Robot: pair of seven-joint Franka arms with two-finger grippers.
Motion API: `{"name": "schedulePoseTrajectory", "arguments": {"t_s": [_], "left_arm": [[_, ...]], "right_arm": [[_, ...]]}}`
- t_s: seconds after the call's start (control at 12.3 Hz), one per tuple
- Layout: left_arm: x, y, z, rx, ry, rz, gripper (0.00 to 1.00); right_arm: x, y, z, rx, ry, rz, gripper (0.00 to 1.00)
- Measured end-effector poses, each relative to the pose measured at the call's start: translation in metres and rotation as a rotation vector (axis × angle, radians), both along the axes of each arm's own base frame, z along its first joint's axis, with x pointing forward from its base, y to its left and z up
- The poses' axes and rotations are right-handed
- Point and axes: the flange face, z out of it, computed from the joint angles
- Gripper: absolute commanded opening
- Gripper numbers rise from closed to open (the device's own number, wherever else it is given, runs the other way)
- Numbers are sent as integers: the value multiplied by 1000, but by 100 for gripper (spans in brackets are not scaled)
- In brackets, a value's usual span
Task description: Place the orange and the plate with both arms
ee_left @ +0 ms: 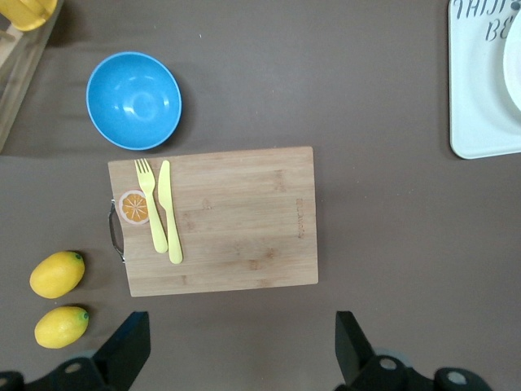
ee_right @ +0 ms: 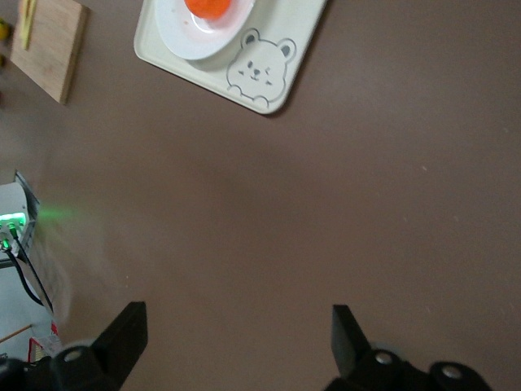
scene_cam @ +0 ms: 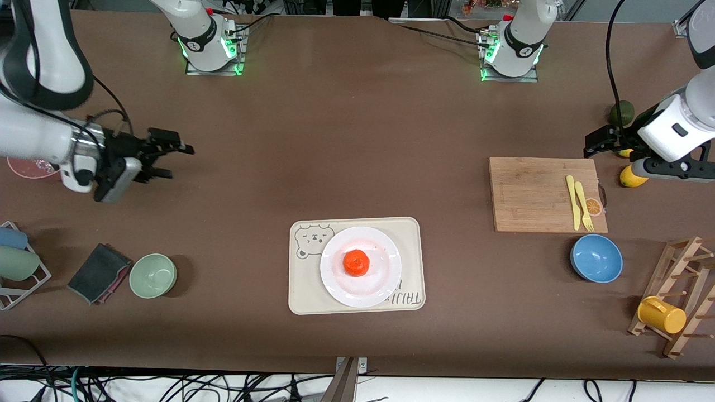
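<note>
Orange on plate, plate on the bear tray; both my hands are wide open and empty.

My left wrist view shows two lemons (ee_left: 57,274) beside the cutting board (ee_left: 236,220) with its yellow fork (ee_left: 151,204) and knife (ee_left: 170,212). The front view shows the orange (scene_cam: 356,262) on the white plate (scene_cam: 380,282), on the tray (scene_cam: 410,262). My left hand (scene_cam: 600,142) and right hand (scene_cam: 174,162) hover over the brown surface (scene_cam: 346,139).

Board (ee_left: 220,220): centre; fork (ee_left: 151,204) and knife (ee_left: 170,212) lying on it
Blue bowl (ee_left: 134,100): 11 o'clock of board
Lemons (ee_left: 57,274): 8 o'clock
Left pincer (ee_left: 240,350): wide apart, empty
</note>
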Motion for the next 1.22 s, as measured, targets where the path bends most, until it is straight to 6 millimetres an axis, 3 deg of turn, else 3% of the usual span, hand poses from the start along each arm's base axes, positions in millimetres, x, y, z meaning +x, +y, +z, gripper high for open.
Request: {"name": "schedulePoseTrajectory", "arguments": {"t_s": [0.24, 0.41, 0.49, 0.65, 0.81, 0.98, 1.22], "left_arm": [[2, 3, 11, 0, -24, 6, 100], [4, -2, 18, -7, -40, -2, 100], [8, -8, 14, -36, -35, -3, 100], [28, -25, -21, -125, 17, -1, 100], [55, -63, -60, -157, 41, -45, 100], [75, -117, -84, -160, 19, -73, 100], [90, -181, -105, -203, -29, 40, 100]], "right_arm": [[-27, -13, 70, -228, 62, -116, 100], [-29, -25, 109, -384, 57, -232, 100], [-27, -29, 119, -434, 47, -289, 100], [-24, -25, 124, -501, 40, -354, 100], [-25, 4, 126, -588, 14, -358, 100], [-25, 22, 136, -603, -16, -358, 100], [-23, 6, 142, -596, -16, -390, 100]]}}
